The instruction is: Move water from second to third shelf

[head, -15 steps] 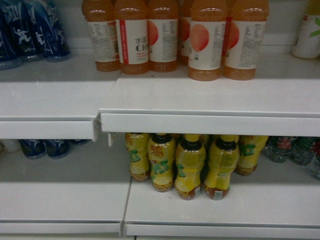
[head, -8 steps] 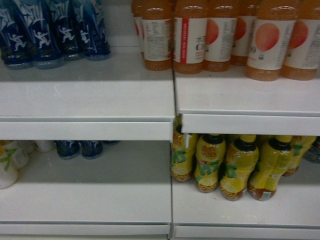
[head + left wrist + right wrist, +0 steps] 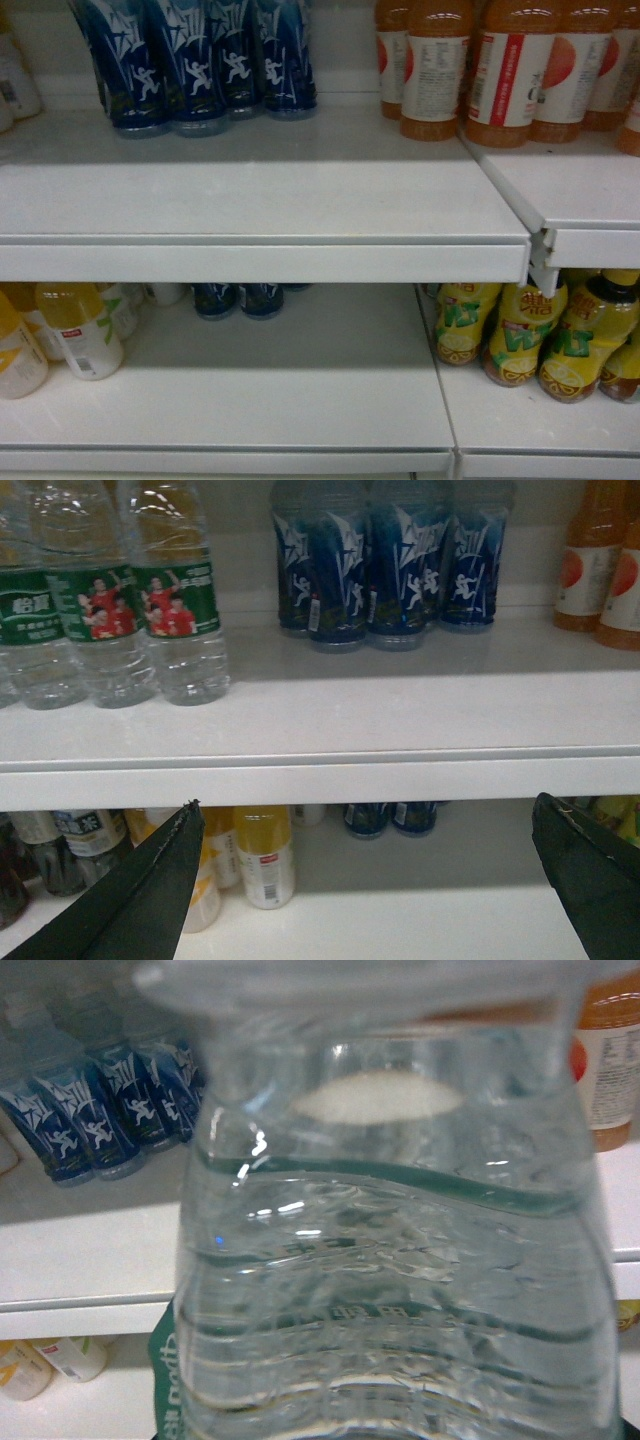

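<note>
One held bottle: a clear ribbed plastic water bottle (image 3: 400, 1260) fills the right wrist view, hanging in front of the white shelf board (image 3: 80, 1250) and resting on nothing.
Right gripper: its fingers are out of frame. Since the bottle floats this close to the camera, I judge it clamped in that gripper for carrying.
Held label: only a green edge shows at the lower left, with a few white letters too cut off to read.
Left gripper (image 3: 365, 880): two dark fingers spread wide and empty, level with the board's front edge, likely kept free.
On the board, left: a row of clear water bottles with green labels (image 3: 175, 600). It shows red-shirted figures and white characters too small to read.
On the board, centre: dark blue bottles with white running figures (image 3: 385, 570), packed tight at the back.
On the board, right: orange drink bottles with white labels (image 3: 600, 570). The head view shows a red strip and a peach disc; the text is unreadable.
Below the board: pale yellow bottles with white labels (image 3: 262, 860) on the left, and yellow lemon-print bottles (image 3: 520, 335) on the right.
Task judgement: the water is in transit and not yet set down.
</note>
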### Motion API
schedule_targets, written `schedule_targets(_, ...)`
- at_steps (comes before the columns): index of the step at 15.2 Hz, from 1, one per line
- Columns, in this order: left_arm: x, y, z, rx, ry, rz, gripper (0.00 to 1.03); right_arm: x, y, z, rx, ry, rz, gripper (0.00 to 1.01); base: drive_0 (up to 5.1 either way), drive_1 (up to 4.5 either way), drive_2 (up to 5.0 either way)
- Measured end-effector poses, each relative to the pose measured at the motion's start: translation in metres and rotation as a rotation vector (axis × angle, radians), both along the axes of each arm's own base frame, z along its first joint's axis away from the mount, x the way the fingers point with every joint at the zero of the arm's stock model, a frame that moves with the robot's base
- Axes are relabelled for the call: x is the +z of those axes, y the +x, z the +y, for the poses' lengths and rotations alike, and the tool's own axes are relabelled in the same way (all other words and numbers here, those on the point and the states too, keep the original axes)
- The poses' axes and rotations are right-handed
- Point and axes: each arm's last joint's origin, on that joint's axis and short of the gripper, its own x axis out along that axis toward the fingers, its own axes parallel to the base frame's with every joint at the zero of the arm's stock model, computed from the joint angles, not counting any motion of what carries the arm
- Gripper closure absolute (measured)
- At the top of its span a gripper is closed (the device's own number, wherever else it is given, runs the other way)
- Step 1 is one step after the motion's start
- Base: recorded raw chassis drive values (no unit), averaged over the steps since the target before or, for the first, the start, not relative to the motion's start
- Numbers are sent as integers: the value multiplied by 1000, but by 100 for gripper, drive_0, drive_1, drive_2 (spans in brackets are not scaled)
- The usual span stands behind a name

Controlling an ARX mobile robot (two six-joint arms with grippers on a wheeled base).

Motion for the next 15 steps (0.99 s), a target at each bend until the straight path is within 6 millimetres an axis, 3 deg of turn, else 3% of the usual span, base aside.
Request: schedule_targets(15, 0, 0, 0, 0, 0, 0, 5, 0, 0, 0, 1, 0, 0, 58, -505, 240, 240)
